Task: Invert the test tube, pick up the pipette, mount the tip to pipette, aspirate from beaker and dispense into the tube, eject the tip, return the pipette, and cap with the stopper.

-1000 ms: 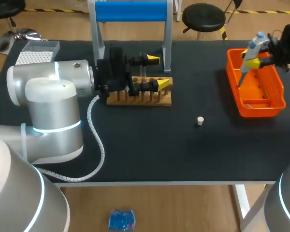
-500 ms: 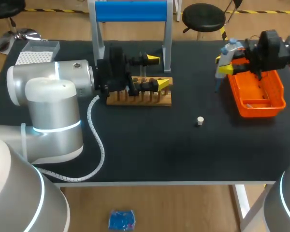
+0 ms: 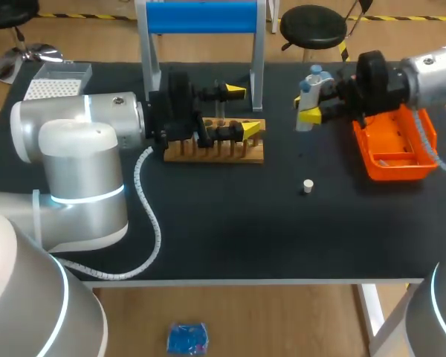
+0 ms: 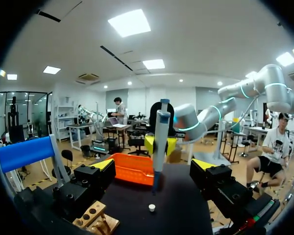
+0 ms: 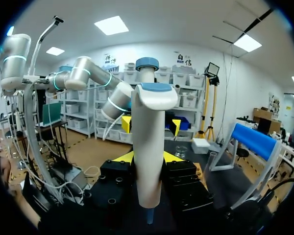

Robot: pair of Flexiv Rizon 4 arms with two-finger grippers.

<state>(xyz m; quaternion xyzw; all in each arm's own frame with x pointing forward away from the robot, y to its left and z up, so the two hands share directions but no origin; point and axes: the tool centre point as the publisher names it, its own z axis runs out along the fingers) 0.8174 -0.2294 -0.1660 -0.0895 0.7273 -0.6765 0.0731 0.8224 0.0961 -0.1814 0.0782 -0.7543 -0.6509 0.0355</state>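
Pipette [image 3: 310, 95] clenched upright in right jaws, aloft over bench [image 3: 208, 223] between wooden rack [image 3: 215, 153] and orange tray [image 3: 395, 168]. Likely light, stiff, slick plastic; best held mid-body, clear of plunger [image 5: 147, 63]. Left jaws spread wide at rack.

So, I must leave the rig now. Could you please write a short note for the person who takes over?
Left gripper: open and empty, at the wooden rack.
Right gripper: shut on the pipette, held upright above the table between the rack and the orange tray.
Stopper: loose on the table, nearer the front edge.
Tip box: far left corner.
Done: pipette picked up. I cannot tell whether the tube was inverted.
Left: mount a tip (none seems fitted), aspirate, dispense, eject the tip, return the pipette, cap.
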